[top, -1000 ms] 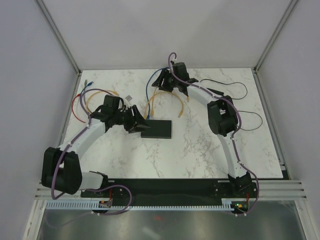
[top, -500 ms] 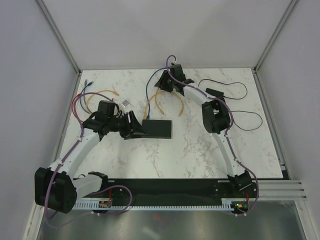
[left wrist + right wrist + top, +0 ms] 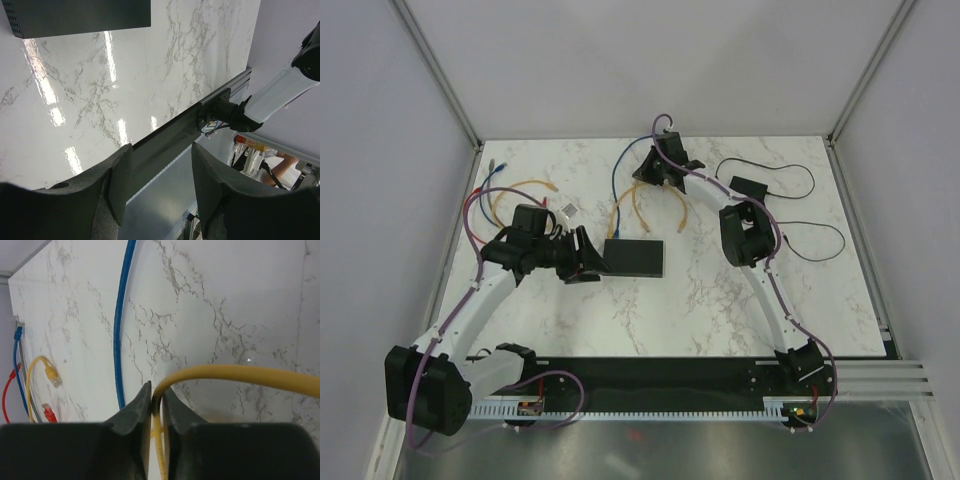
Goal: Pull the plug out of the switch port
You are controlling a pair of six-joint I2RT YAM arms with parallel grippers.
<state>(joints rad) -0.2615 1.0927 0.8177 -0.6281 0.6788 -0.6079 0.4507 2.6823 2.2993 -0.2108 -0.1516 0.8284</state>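
"Switch first: where is it, and who holds what?"

"It's at the centre of the overhead view, flat on the marble table. The right gripper, upper centre, pinches the yellow cable that runs down to the switch's far edge. The left gripper sits just beside the switch's left end, fingers spread, nothing between them."

"Which step, then?"

"I'd call it the set-up for the pull: the cable is gripped and the box is not yet braced. Next, I'd judge, the left must pin the box so it can't drag. Then the right draws toward the top of the frame, straight out of the port."

"And the plug itself?"

"It's too small to pick out overhead. A blue cable ends at the same edge, and neither wrist view shows the port."

"What do the wrist views add?"

"The right one shows its fingers nearly closed, with the yellow cable squeezed between them, which the overhead can't resolve. The left one shows its pads wide apart with the table's dark front edge in view between them. The switch is in that frame's upper left corner, clear of them."
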